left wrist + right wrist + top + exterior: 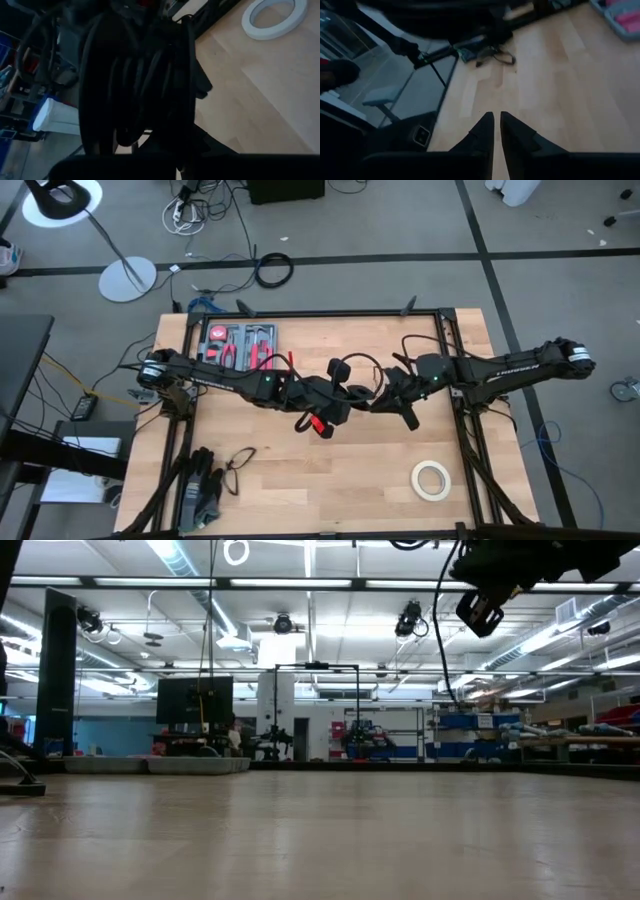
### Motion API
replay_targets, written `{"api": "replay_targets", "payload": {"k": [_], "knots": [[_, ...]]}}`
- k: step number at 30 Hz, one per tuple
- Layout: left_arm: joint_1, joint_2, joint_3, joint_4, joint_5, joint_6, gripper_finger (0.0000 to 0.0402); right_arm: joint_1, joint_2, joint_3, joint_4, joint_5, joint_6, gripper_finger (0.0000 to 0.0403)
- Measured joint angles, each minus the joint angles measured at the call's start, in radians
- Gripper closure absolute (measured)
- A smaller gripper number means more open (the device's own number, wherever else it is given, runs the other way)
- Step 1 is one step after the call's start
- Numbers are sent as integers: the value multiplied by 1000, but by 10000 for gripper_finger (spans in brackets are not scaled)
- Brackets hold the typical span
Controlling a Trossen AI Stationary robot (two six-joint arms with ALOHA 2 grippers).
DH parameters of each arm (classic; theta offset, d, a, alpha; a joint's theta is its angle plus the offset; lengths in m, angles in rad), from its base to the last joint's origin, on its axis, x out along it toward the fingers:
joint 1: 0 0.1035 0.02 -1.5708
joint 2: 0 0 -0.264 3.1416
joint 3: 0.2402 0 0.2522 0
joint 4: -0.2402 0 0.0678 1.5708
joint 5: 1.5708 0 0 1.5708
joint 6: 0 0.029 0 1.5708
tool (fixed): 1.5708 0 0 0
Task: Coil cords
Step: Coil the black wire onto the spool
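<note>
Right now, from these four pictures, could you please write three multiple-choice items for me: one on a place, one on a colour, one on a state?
1. Where on the table does the tape roll lie?
A. Near the corner on the right arm's side
B. Inside the tool case
C. On the gloves

2. What colour is the tool case?
A. Blue
B. Red and black
C. Green

3. How do the right gripper fingertips stand?
A. Spread wide
C. Clamped on the tape roll
B. Close together, nothing between them

Answers: 1 A, the high view shows the roll alone on bare wood there. 2 B, the case by the left arm's base is red and black. 3 B, the right wrist view shows two tips almost meeting over empty wood.
</note>
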Motion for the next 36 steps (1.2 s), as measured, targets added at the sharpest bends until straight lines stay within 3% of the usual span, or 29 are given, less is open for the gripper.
{"api": "replay_targets", "payload": {"k": [8,15,23,30,36], "knots": [[0,0,-86,50,38,-101,402,15,-51,0,33,26,-8,372],[0,2,-217,216,89,-174,402,22,-84,0,8,44,-18,372],[0,2,-214,255,210,-183,402,22,-67,-1,-105,190,-312,371],[0,2,-207,296,359,-183,402,12,-67,-163,205,221,-408,364],[2,2,-207,384,421,-182,402,-9,-43,-316,535,239,-426,341]]}}
